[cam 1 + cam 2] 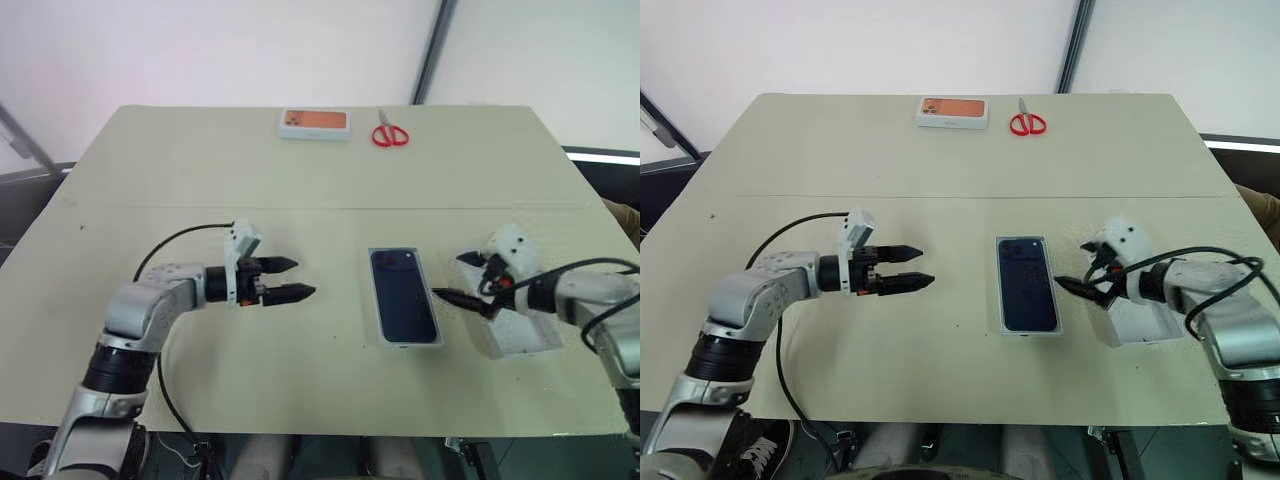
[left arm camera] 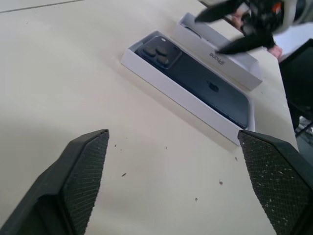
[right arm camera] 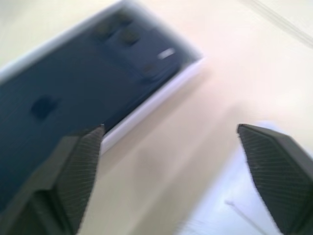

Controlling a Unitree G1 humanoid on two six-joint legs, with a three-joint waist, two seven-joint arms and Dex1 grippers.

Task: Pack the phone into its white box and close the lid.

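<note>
Two end effectors hang over the table (image 1: 300,170) with fingers apart and empty — left end effector (image 1: 290,280) left of the phone (image 1: 403,295), which lies in the white box (image 2: 161,83), right end effector (image 1: 462,278) above the upturned lid (image 1: 520,338) just right of it.

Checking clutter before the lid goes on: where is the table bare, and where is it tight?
Bare: the wide middle between the orange-print box with scissors and the grippers. Also between the left gripper and the white box holding the phone. Tight: the right gripper over the lid.
</note>
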